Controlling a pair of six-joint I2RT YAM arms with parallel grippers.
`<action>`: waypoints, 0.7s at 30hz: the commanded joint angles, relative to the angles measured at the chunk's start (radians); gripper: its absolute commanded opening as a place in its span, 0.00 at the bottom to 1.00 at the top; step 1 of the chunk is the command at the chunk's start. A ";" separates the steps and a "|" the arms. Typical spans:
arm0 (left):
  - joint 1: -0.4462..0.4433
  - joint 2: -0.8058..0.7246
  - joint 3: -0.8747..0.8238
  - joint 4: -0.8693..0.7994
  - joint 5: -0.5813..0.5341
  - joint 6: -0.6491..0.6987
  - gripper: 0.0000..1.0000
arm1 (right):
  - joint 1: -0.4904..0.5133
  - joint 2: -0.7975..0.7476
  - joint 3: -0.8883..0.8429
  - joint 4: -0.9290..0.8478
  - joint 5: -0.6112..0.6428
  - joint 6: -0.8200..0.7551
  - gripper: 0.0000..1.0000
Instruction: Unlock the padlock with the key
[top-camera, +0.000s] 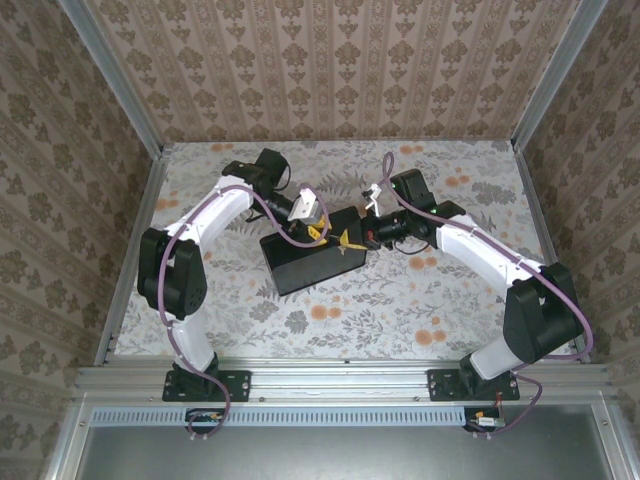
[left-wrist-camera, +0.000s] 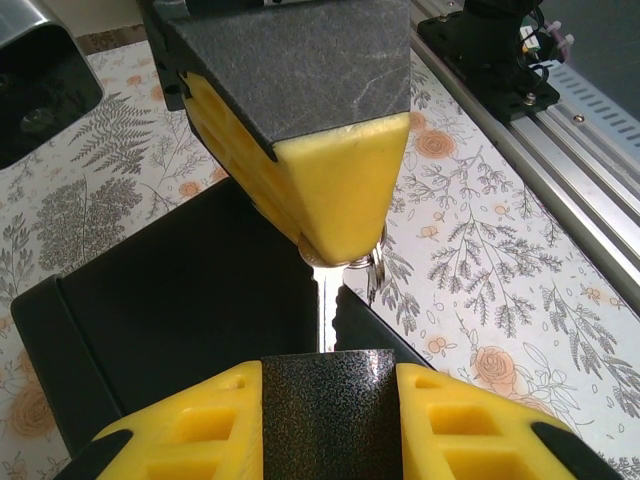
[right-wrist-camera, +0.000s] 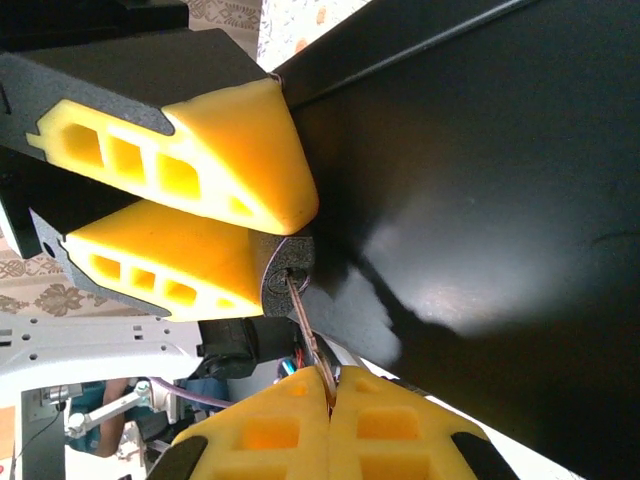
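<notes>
Currently, left gripper (left-wrist-camera: 330, 305) clamping the padlock (right-wrist-camera: 285, 265) at the black box (right-wrist-camera: 480, 200) edge, right gripper (right-wrist-camera: 328, 385) pinching the key (right-wrist-camera: 305, 330), its tip touching the padlock.

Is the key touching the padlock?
Touching. In the right wrist view the key, pinched by the right gripper, reaches up and its tip enters the keyhole of the padlock.

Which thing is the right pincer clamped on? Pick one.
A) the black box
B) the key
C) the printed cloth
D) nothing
B: the right pincer is shut, its yellow tips pressed together on the thin key.
</notes>
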 joint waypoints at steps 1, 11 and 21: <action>-0.014 0.010 0.039 0.002 0.097 0.016 0.27 | 0.036 -0.016 -0.029 0.139 -0.064 0.083 0.00; -0.017 0.010 0.031 0.017 0.083 0.015 0.27 | 0.013 -0.010 -0.075 0.395 -0.173 0.329 0.00; -0.024 0.019 0.057 -0.075 0.112 0.097 0.27 | 0.044 -0.007 0.024 0.090 -0.028 0.017 0.00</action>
